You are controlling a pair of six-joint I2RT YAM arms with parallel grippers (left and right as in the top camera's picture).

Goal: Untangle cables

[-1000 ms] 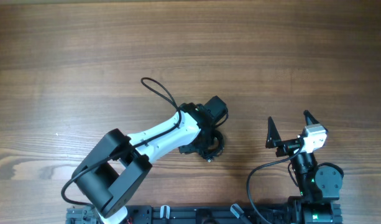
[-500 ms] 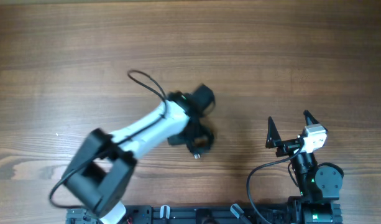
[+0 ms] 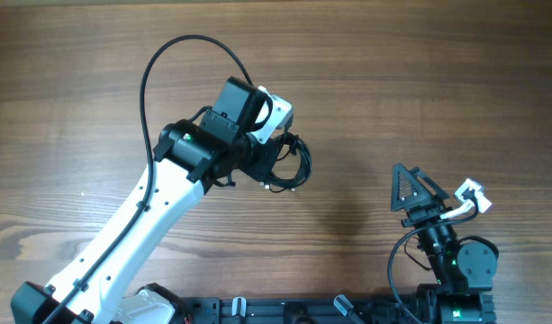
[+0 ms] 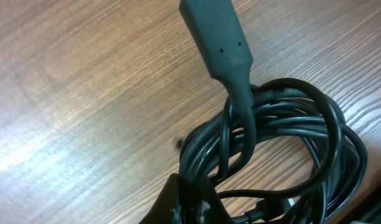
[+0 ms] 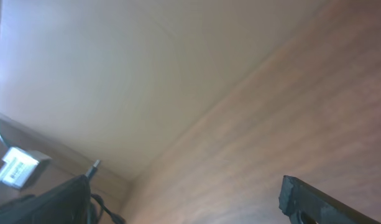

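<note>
— What's changed?
— The left gripper (image 3: 277, 169) has clamped shut on the cables (image 4: 302, 118) and carried the bundle toward 12 o'clock, near the middle of the table (image 3: 77, 72).
— Untangled?
— No, still one coil. The right gripper (image 3: 412, 187), jaws wide and empty, waits at 4 o'clock of it.

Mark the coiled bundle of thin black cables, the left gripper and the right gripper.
coiled bundle of thin black cables (image 4: 296, 118), left wrist view, on the coil's loops.
left gripper (image 4: 212, 177), left wrist view, between its closed fingertips.
right gripper (image 3: 413, 187), overhead view, between its spread fingertips.
</note>
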